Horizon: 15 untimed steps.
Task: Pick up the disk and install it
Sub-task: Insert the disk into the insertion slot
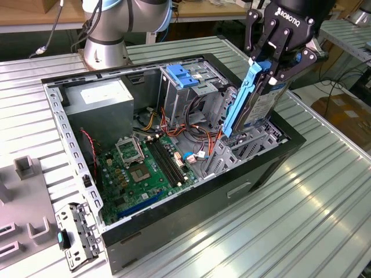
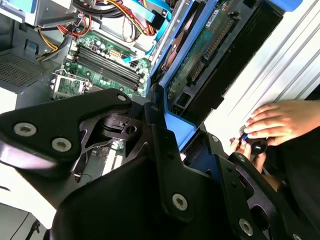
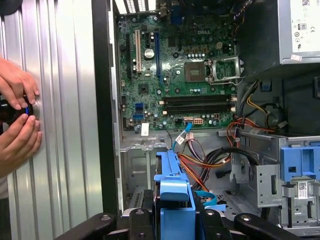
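The disk (image 1: 262, 107) hangs tilted, nearly on edge, with its blue side rail (image 1: 239, 107) facing the inside of the open computer case (image 1: 197, 202). My gripper (image 1: 268, 70) is shut on its upper end. The lower end dips into the drive bay (image 1: 255, 142) at the case's end on the exterior view's right. In the second wrist view the disk's green circuit board (image 2: 200, 65) shows beyond my black fingers (image 2: 160, 125). In the first wrist view the blue rail (image 3: 172, 187) sticks out from between my fingers (image 3: 142, 217).
Inside the case lie the motherboard (image 1: 145, 168), a grey power supply (image 1: 98, 104), a blue-latched metal cage (image 1: 185, 78) and orange cables (image 1: 194, 130). A person's hands (image 3: 17, 115) rest on the ribbed table beside the case. Grey fixtures (image 1: 26, 168) stand at the exterior view's left.
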Tool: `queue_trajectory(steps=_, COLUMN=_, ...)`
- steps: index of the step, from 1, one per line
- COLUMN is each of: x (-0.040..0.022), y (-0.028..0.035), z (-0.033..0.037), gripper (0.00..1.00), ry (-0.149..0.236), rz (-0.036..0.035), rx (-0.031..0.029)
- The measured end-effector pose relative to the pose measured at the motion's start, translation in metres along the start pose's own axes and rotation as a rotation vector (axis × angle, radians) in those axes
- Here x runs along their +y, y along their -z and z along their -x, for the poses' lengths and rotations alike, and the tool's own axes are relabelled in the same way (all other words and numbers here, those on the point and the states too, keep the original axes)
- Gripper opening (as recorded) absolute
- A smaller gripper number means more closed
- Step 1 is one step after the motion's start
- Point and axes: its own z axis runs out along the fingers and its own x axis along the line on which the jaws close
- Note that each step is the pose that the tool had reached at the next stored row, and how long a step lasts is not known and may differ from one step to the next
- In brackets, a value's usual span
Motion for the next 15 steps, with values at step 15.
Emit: queue_trajectory(steps=15, x=-0.0010, y=-0.0130, z=-0.0050, gripper=0.37, ry=0.000, rz=0.0001, rx=0.0001)
